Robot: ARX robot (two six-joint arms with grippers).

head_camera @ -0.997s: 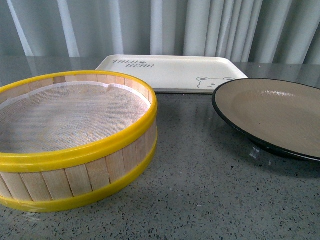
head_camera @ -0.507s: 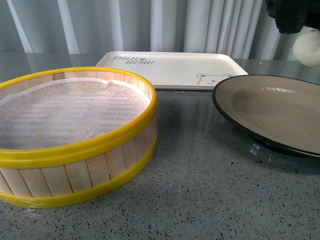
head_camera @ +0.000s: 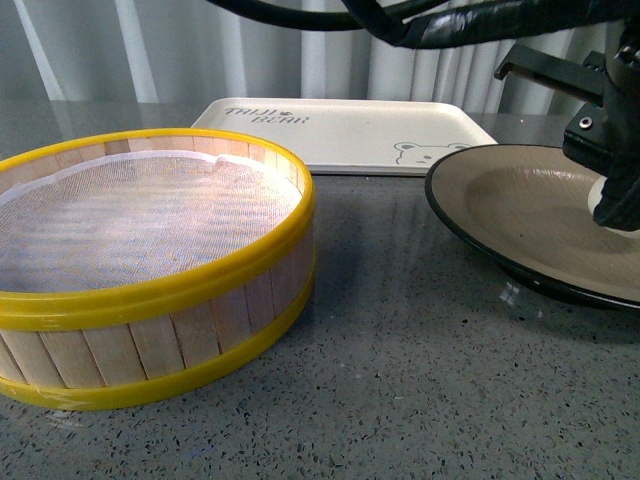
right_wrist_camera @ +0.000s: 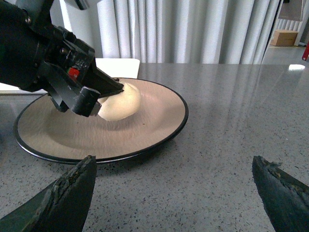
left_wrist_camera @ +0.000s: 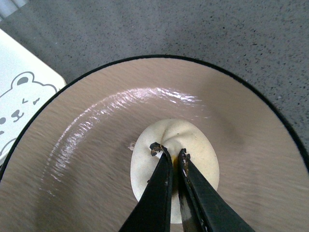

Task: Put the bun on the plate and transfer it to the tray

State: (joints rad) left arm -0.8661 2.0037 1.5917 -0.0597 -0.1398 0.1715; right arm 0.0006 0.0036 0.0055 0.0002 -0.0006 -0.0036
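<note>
The cream-white bun rests on the grey-brown inside of the black-rimmed plate, near its middle. My left gripper is shut on the bun's pleated top, fingers close together. In the front view the left gripper hangs low over the plate at the right and hides most of the bun. The right wrist view shows the bun touching the plate. My right gripper stands open just off the plate's rim, above the countertop. The cream tray lies behind the plate.
A yellow-rimmed wooden steamer basket with a white cloth liner fills the left front of the grey speckled counter. Curtains hang behind the tray. Black cables of the left arm cross the top of the front view.
My left gripper came in from the upper right with the bun and lowered it onto the plate. Basket, plate and tray have stayed put.
</note>
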